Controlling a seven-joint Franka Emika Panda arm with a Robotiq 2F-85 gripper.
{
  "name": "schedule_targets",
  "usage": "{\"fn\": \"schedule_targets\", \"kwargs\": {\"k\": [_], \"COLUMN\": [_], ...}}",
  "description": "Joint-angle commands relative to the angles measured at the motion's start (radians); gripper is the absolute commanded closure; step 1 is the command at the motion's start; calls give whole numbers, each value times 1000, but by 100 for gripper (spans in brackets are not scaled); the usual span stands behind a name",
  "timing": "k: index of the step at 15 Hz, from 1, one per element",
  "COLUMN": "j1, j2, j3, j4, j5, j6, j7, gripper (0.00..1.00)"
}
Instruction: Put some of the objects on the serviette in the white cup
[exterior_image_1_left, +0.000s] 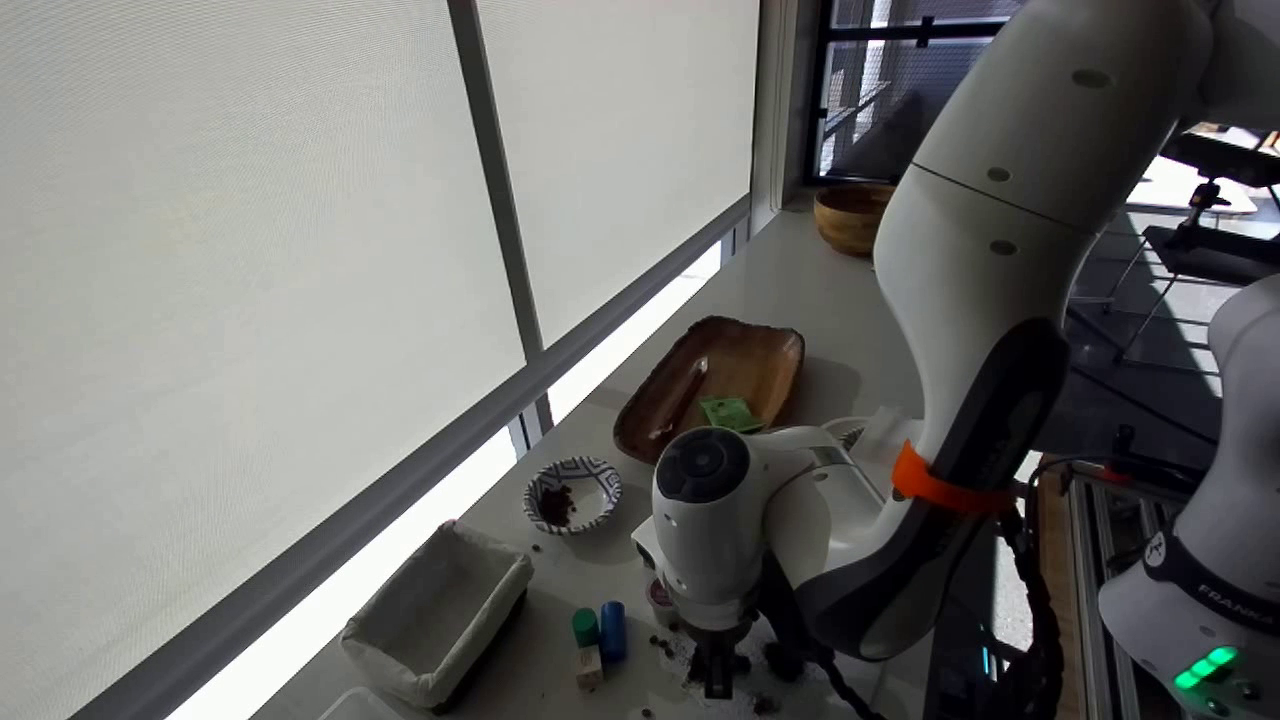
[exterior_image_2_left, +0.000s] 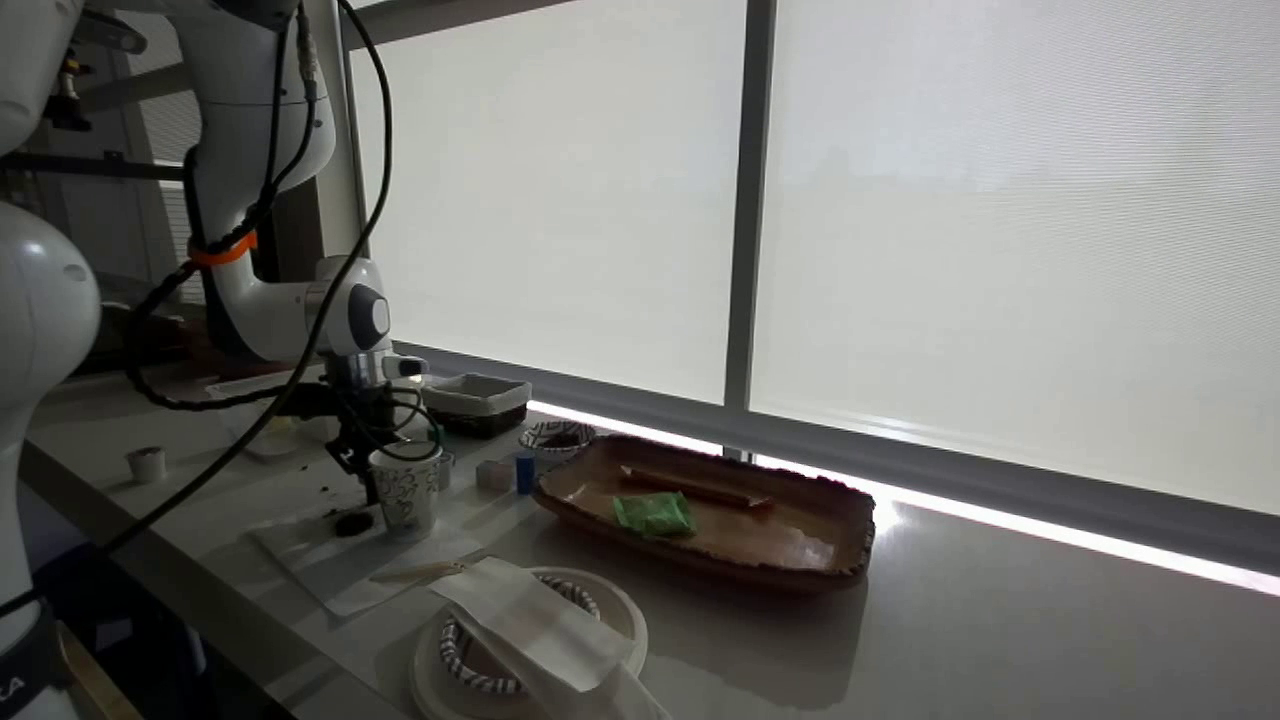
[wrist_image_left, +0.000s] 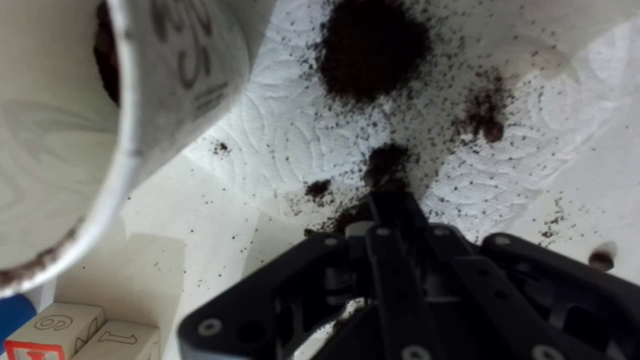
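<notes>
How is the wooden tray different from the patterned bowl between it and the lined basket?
The tray is long and brown; the bowl, round and pale with a dark pattern. The tray is larger than the bowl. The tray holds a green packet and a thin item, the bowl dark stuff. Both stand on the table.

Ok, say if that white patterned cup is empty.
Not empty: in the wrist view, dark brown matter shows inside the cup. How full, I cannot tell.
</notes>
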Motion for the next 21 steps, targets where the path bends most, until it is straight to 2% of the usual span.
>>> {"fn": "schedule_targets", "kwargs": {"k": [1,8,12,17,21], "j1": [-10,-10,-2,19,28], "j2": [3,-10,-39,-139,-288], "j3": [10,10,7,-5,-1], "j4": [-9,-10,-17,-48,-104], "j5": [15,6,-1,-44,-117], "j6": [11,31,1,-44,-174], "j7": [-12,-26,-27,4,116], "gripper": [97,99,99,99,99]}}
